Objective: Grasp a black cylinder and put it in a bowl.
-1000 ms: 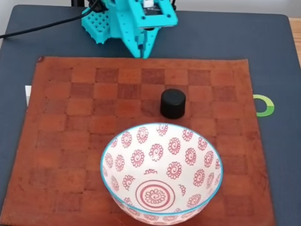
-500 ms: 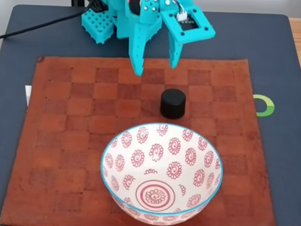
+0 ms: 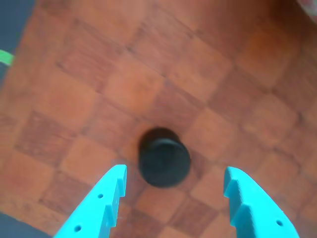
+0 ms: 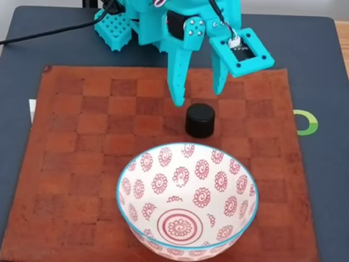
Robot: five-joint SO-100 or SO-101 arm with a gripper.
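1. Black cylinder (image 4: 200, 120) stands upright on the brown checkered mat (image 4: 82, 164), a little behind the bowl (image 4: 187, 199) and apart from its turquoise rim.
2. From the wrist view, the cylinder (image 3: 164, 157) sits just ahead of the gap between the two turquoise fingers (image 3: 101, 206), touching neither.
3. The pincer (image 4: 199, 98) hangs above the mat, its fingers spread wide with nothing held, tips pointing down just behind the cylinder.
4. The bowl, white with red spiral flowers, rests near the front of the mat.
5. The mat lies on a dark surface (image 4: 322, 65).
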